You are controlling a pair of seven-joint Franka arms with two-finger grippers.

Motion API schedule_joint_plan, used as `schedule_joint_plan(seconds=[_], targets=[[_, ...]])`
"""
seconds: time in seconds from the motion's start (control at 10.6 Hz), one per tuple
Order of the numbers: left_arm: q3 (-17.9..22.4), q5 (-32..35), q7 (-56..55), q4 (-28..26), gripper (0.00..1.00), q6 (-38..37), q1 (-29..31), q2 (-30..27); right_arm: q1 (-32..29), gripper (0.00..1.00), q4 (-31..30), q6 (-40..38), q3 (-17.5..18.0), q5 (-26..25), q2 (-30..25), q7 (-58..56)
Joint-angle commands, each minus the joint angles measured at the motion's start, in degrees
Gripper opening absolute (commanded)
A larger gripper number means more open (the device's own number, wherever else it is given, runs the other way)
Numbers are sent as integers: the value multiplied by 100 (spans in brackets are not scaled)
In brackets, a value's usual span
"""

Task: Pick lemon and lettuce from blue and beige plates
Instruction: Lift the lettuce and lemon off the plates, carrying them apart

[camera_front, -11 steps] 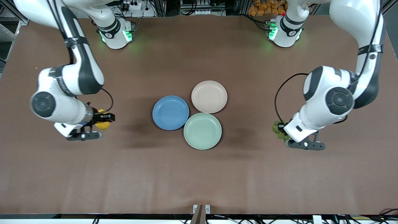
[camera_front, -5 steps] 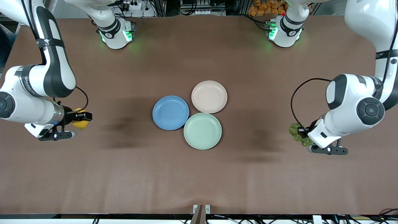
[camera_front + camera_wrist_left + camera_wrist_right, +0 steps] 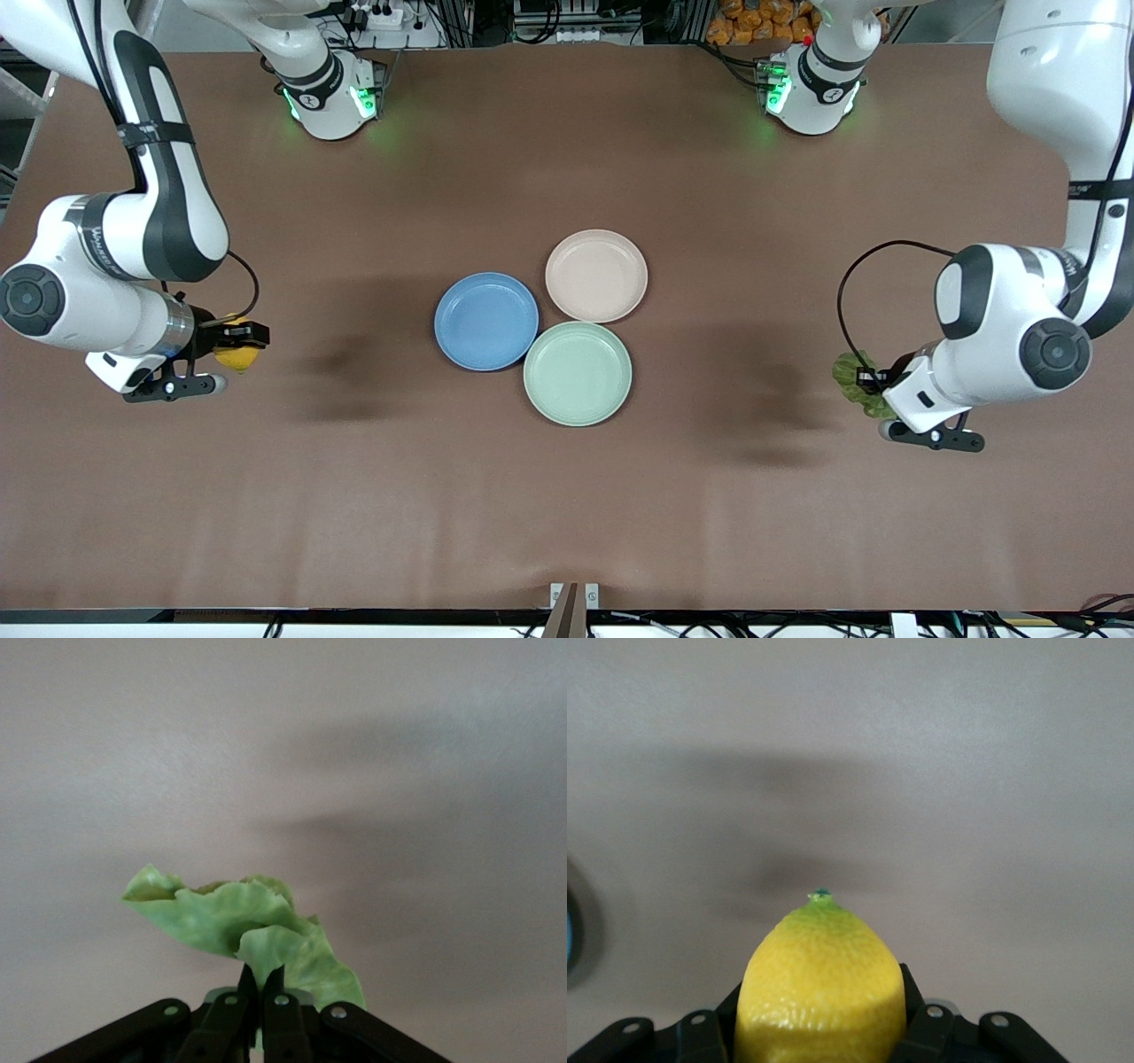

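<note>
Right end effector [image 3: 237, 341] clamped on the lemon [image 3: 236, 356], over bare counter [image 3: 567, 505] toward the right arm's end, well apart from the blue plate [image 3: 485, 321]. Touching that plate: the beige plate [image 3: 596, 276] (farther from the front camera) and a mint-green plate [image 3: 577, 373], all three bare. Left end effector [image 3: 866, 383] pinches the lettuce [image 3: 852, 369] over counter toward the left arm's end.
</note>
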Motion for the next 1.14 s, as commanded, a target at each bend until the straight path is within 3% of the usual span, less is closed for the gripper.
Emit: schedule_joint_plan(seconds=[0.0, 0.66, 1.04], targets=[[-36, 363, 148, 110, 0, -16, 32, 264, -107, 34, -543, 359, 67, -78, -331, -112], [-45, 760, 401, 232, 0, 177, 41, 782, -178, 34, -2203, 2440, 67, -78, -561, -279], [-54, 734, 902, 206, 0, 177, 40, 986, -178, 34, -2627, 3277, 67, -78, -446, -279]])
